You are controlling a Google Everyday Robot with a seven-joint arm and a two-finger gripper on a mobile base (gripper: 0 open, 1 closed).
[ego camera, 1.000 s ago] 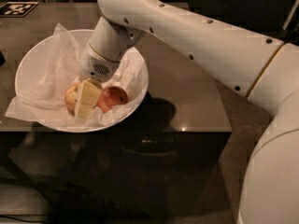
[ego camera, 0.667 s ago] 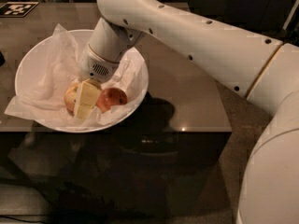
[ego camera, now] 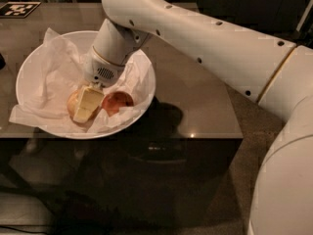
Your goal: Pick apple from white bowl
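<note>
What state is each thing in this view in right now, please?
gripper: lowered into the bowl, over the apple.
apple: lying on the paper in the bowl, partly hidden by the gripper.
redder apple: lying in the bowl beside the gripper, partly covered by the paper.
white bowl: upright on the table.
paper: crumpled, lining the bowl.
table: bearing the bowl.

Apple [ego camera: 72, 102] in white bowl [ego camera: 29, 67], my gripper [ego camera: 84, 110] over it.
Yellow-orange, it rests on crumpled paper near the shallow bowl's front rim; my gripper covers its right side.
</note>
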